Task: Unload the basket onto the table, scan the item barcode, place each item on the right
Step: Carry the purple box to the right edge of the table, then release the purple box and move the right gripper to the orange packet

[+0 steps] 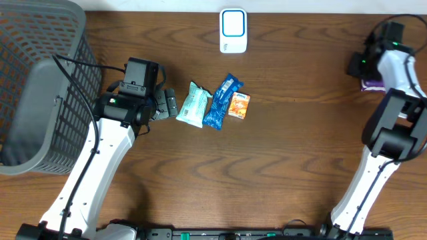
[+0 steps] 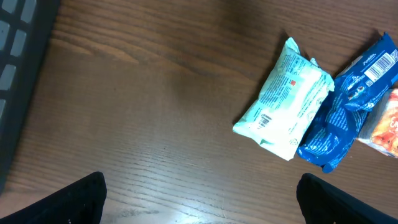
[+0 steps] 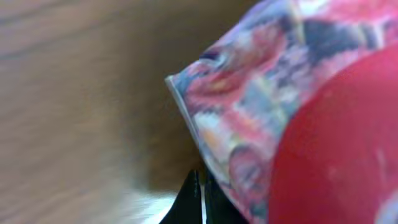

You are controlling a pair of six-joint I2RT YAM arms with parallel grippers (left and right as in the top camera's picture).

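Observation:
Three items lie mid-table: a mint-green packet (image 1: 194, 105), a blue packet (image 1: 221, 101) and a small orange packet (image 1: 239, 105). The white scanner (image 1: 233, 30) with a blue ring sits at the back edge. My left gripper (image 1: 170, 105) is open just left of the mint-green packet (image 2: 287, 99), with bare wood between its fingers (image 2: 81, 199). At the far right, my right gripper (image 1: 363, 67) hangs over a purple packet (image 1: 371, 85). Its wrist view shows the jaws shut (image 3: 203, 186) against the edge of a blurred, colourful packet (image 3: 261, 99); I cannot see whether that edge is pinched.
A large grey mesh basket (image 1: 40, 87) fills the left side of the table, close behind my left arm. Its dark rim shows in the left wrist view (image 2: 18, 68). Open wood lies between the items and the right arm.

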